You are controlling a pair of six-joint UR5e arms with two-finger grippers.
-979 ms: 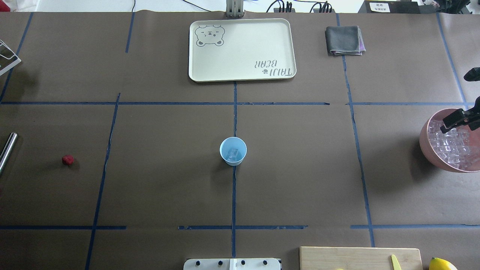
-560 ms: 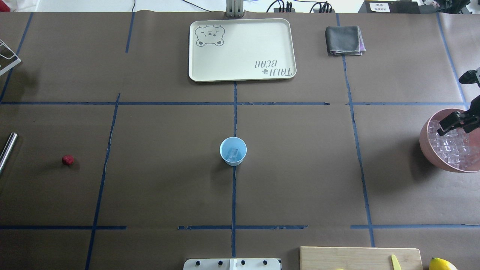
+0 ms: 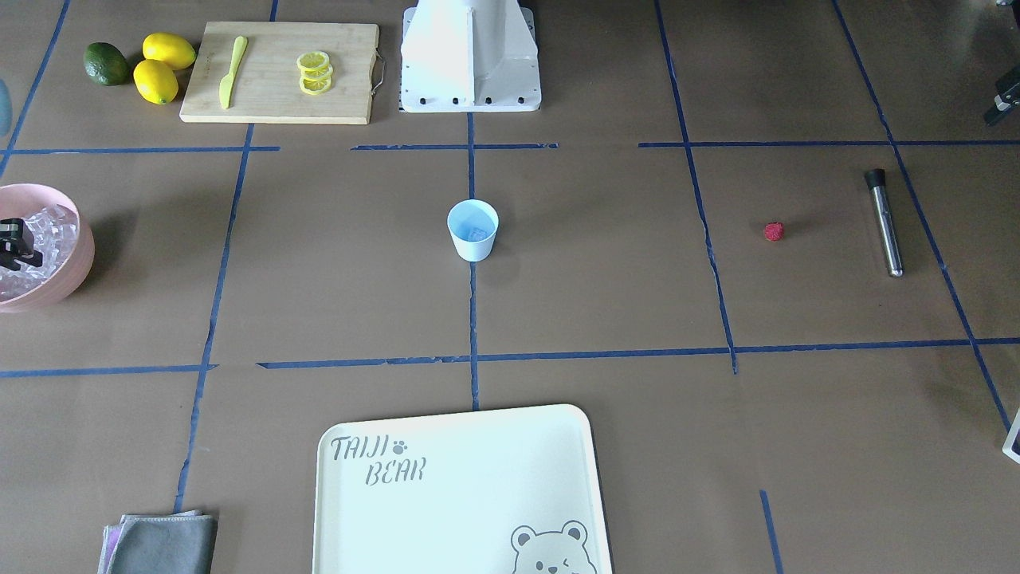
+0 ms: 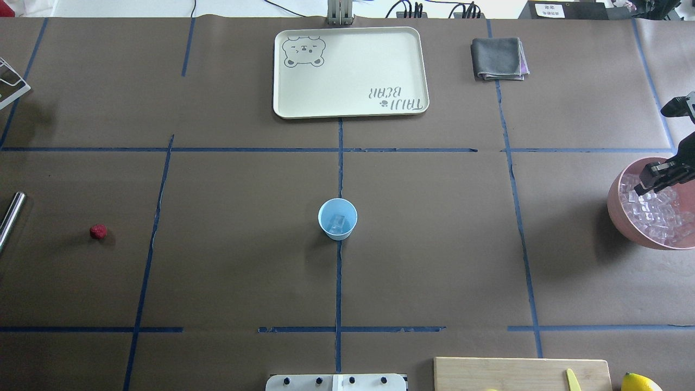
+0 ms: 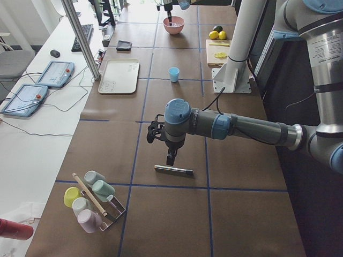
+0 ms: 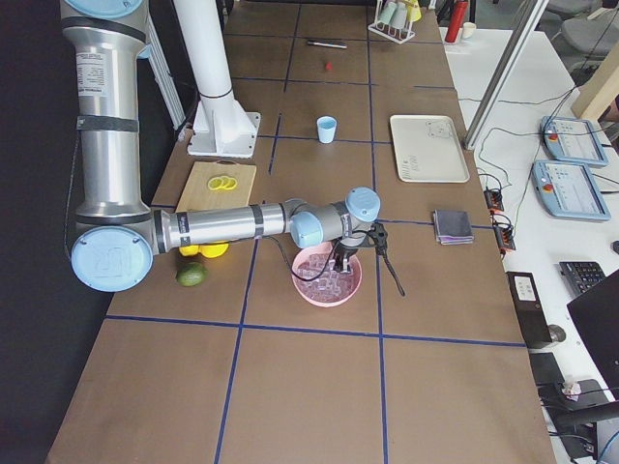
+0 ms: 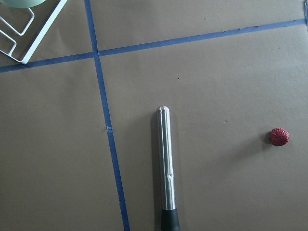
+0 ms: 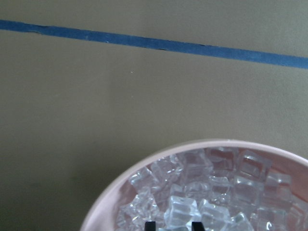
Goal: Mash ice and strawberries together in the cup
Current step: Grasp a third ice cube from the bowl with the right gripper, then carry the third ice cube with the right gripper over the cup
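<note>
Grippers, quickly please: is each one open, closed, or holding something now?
Left gripper: holding nothing, but open or closed cannot be told; it hangs above the metal muddler.
Right gripper: fingertips apart at the ice in the pink bowl; whether it grips cannot be told.

Pink bowl [image 8: 103,202] filled the lower right, cut off by the bottom and right edges. Ice [image 8: 211,185] was piled inside it, clear glassy cubes heaped up close to the rim. Right gripper [image 8: 173,225] barely showed: two black fingertips [image 8: 150,224] poked in at the bottom edge, set apart, over the ice, one cube just above the gap. Contact with the ice unclear. Brown table [image 8: 96,101] covered the rest. Blue tape line [image 8: 154,42] ran across near the top, slanting down to the right.
</note>
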